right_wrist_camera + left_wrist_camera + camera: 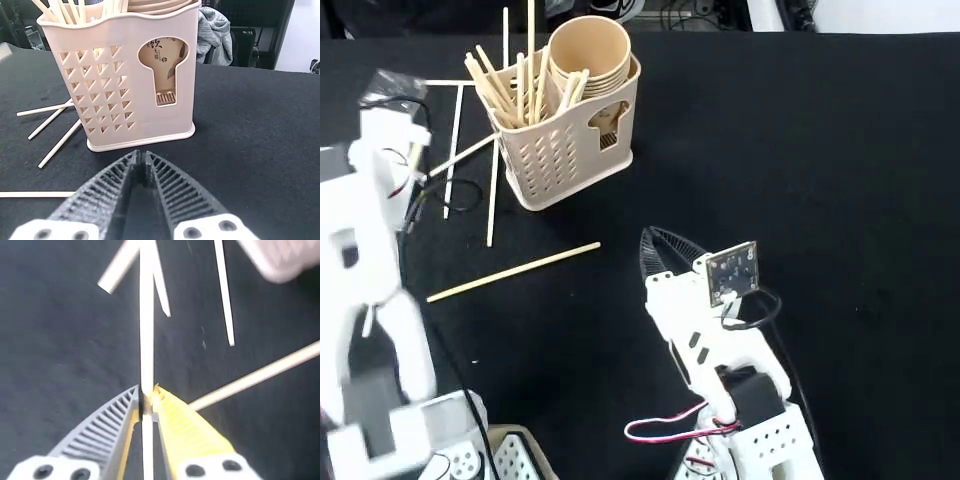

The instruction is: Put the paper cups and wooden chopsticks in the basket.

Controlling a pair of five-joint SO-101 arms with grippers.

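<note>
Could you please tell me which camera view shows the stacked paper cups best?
The high view: it looks down into the paper cups, nested in the basket. The right wrist view glimpses them through the basket's cutout. The left wrist view catches a blurred basket corner.

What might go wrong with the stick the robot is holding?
The chopstick lies lengthwise between the fingers of the left gripper, so it might slide out on the way. The basket already holds a crowded bunch of leaning sticks, so a new one might bump them or bounce back out.
</note>
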